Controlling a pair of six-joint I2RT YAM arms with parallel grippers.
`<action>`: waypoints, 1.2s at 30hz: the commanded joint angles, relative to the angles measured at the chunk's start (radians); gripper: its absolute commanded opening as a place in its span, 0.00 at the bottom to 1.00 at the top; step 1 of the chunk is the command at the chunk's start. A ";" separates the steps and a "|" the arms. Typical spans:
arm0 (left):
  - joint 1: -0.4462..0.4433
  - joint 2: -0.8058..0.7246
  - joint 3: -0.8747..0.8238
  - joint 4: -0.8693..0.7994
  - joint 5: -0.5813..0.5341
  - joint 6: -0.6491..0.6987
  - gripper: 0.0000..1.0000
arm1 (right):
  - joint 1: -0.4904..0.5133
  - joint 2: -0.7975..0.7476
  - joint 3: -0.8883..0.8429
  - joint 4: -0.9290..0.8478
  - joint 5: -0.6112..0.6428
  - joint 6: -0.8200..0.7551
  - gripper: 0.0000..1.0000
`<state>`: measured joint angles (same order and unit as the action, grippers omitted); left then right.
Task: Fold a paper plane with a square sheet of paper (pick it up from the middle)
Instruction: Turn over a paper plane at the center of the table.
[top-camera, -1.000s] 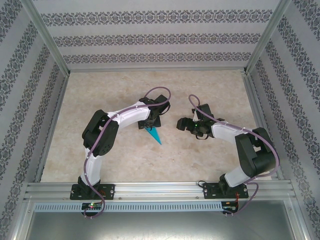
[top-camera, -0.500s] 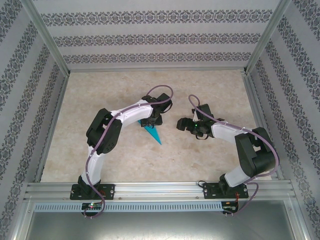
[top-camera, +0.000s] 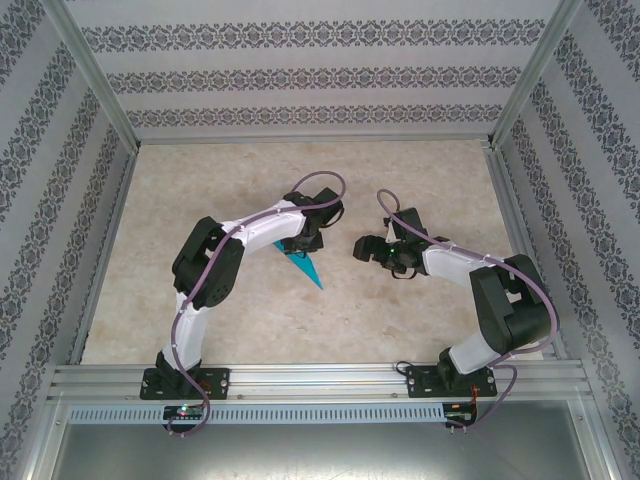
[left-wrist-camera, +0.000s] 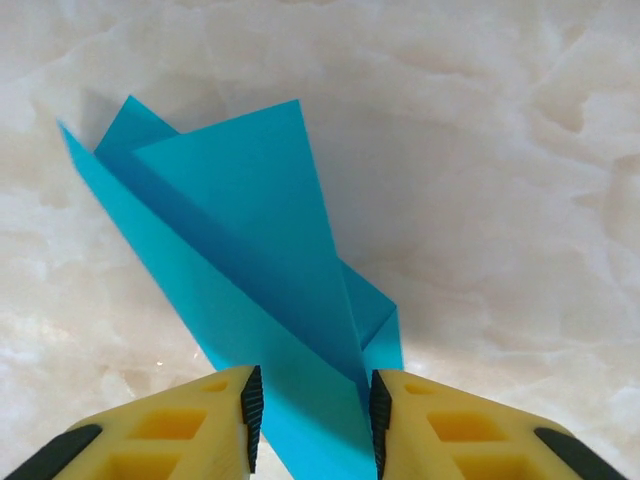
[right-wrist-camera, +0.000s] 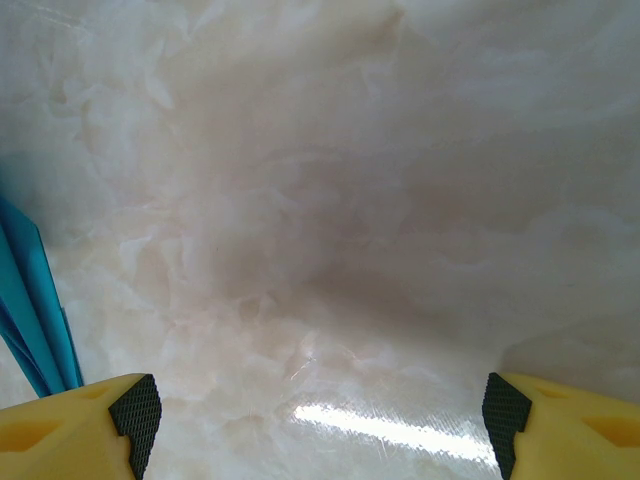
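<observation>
The square sheet of paper now lies folded as a teal-blue paper plane (top-camera: 308, 267) on the marble table, its tip pointing toward the near edge. My left gripper (top-camera: 299, 246) hovers over its middle. In the left wrist view the plane (left-wrist-camera: 262, 290) runs between the jaws of the left gripper (left-wrist-camera: 312, 420). They stand narrowed about its middle, with a gap still between the pads. My right gripper (top-camera: 371, 250) waits to the plane's right, wide open over bare table (right-wrist-camera: 320, 420). A strip of the plane (right-wrist-camera: 32, 300) shows at its left edge.
The marble table (top-camera: 200, 180) is walled by patterned panels on three sides, with a metal rail (top-camera: 320, 378) along the near edge where both arm bases are bolted.
The left gripper's jaws have narrowed around the plane, and the left wrist has shifted slightly away from me. The right arm has stayed still.
</observation>
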<state>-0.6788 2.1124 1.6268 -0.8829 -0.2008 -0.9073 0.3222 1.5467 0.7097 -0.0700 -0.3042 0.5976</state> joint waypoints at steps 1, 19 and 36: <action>0.005 -0.052 -0.027 -0.024 -0.032 -0.033 0.34 | -0.010 0.007 0.023 0.008 -0.013 0.005 0.86; 0.006 -0.105 -0.070 0.016 -0.045 -0.051 0.10 | -0.007 0.012 0.025 0.010 -0.018 0.007 0.85; 0.008 -0.400 -0.196 0.108 0.002 0.025 0.08 | -0.009 -0.033 0.019 0.017 -0.018 -0.010 0.85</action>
<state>-0.6788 1.7695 1.4528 -0.8234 -0.2050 -0.9260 0.3222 1.5463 0.7113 -0.0624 -0.3084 0.5991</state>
